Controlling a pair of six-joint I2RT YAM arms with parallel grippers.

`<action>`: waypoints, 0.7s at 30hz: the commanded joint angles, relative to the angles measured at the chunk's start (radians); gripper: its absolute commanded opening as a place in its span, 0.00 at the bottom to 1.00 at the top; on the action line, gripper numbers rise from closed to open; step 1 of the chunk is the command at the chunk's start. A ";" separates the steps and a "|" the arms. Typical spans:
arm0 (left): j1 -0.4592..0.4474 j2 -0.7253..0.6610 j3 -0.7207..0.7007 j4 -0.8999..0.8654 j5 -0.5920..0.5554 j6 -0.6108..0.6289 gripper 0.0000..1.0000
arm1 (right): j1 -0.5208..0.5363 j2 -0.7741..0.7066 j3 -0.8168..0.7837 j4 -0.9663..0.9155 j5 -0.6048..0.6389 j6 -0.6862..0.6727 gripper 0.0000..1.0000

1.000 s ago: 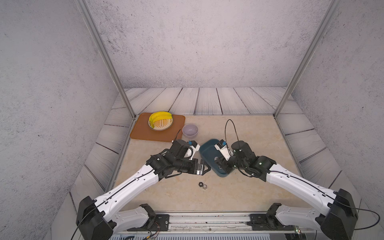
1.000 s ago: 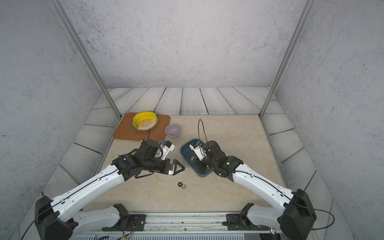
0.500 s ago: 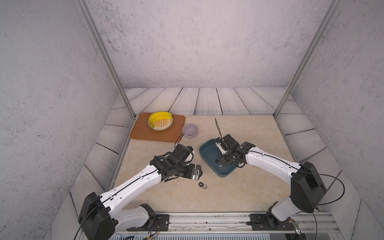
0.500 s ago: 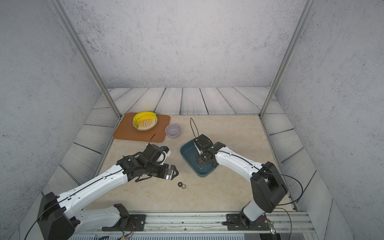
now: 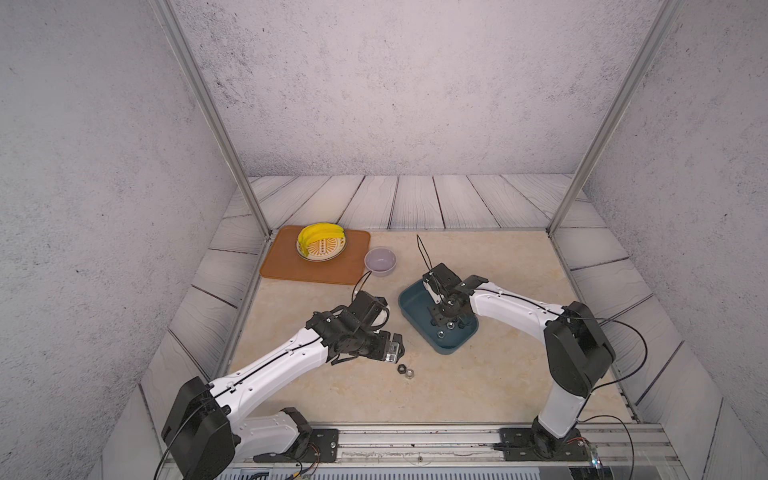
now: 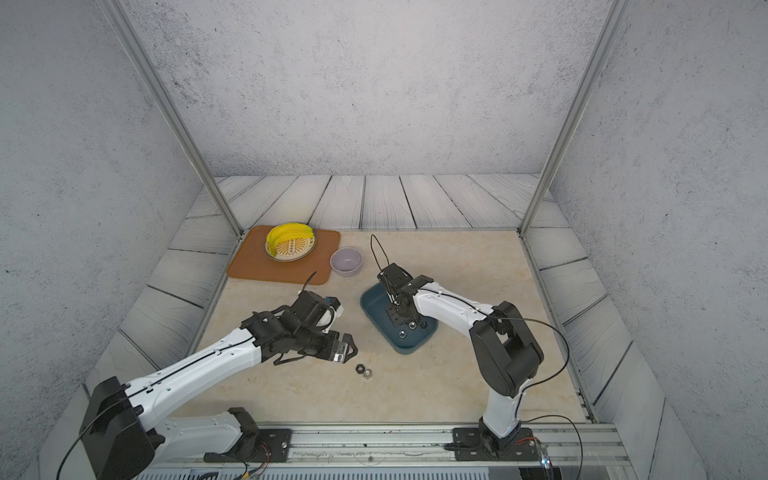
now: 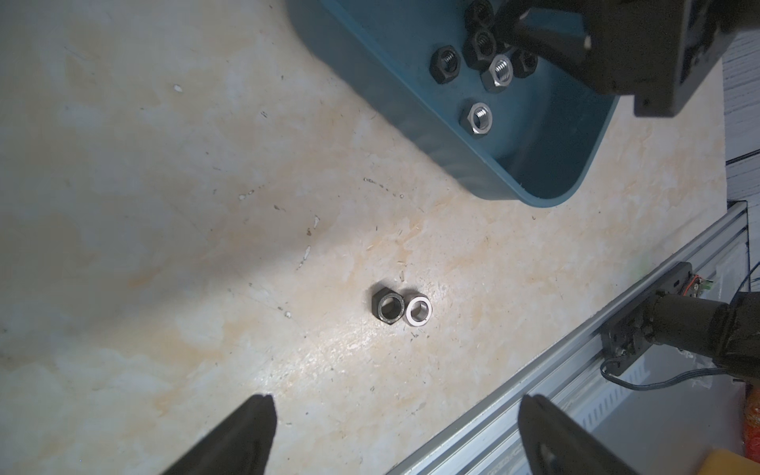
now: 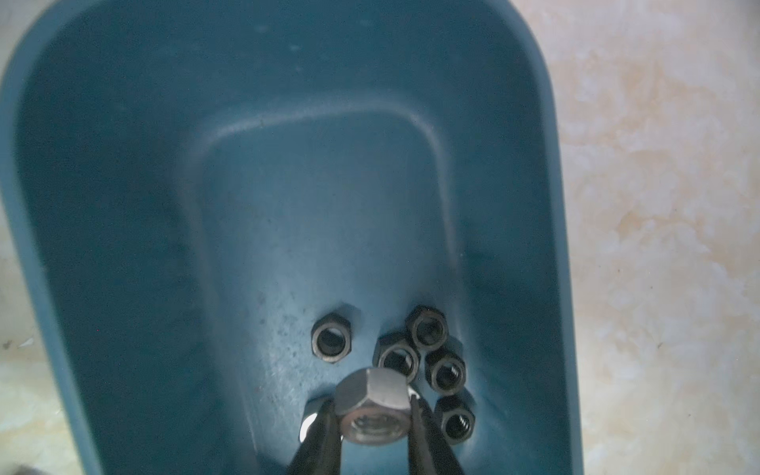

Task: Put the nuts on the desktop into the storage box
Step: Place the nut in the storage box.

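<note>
Nut [image 8: 370, 395] clenched in my right gripper [image 8: 371, 411] hangs over the box [image 8: 288, 205] floor; my left gripper [image 7: 397, 403], spread wide, points at two nuts [image 7: 401, 309] just ahead on the desktop [image 7: 164, 185].

Top views bright, even, sharp. Left wrist: broad shadow across desktop [image 7: 123, 205], glare beside it. Right wrist: box [image 8: 123, 205] dim, closest nut [image 8: 372, 411] blurred.

An orange-brown mat [image 5: 332, 272] lies toward ten o'clock in both top views, carrying a patterned plate [image 5: 330, 250] with yellow bananas [image 5: 316, 235] along its ten o'clock rim. A small lavender bowl [image 5: 380, 272] stands just beside the mat's three o'clock edge. Grey planks [image 5: 415, 203] surround them.
</note>
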 commanded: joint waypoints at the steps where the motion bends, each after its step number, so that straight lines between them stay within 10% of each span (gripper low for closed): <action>1: 0.007 -0.004 0.001 -0.008 0.002 0.008 0.98 | -0.015 0.041 0.042 0.004 0.006 -0.008 0.15; 21: 0.007 -0.026 -0.013 -0.017 -0.004 0.004 0.98 | -0.025 0.201 0.069 0.020 0.018 0.007 0.15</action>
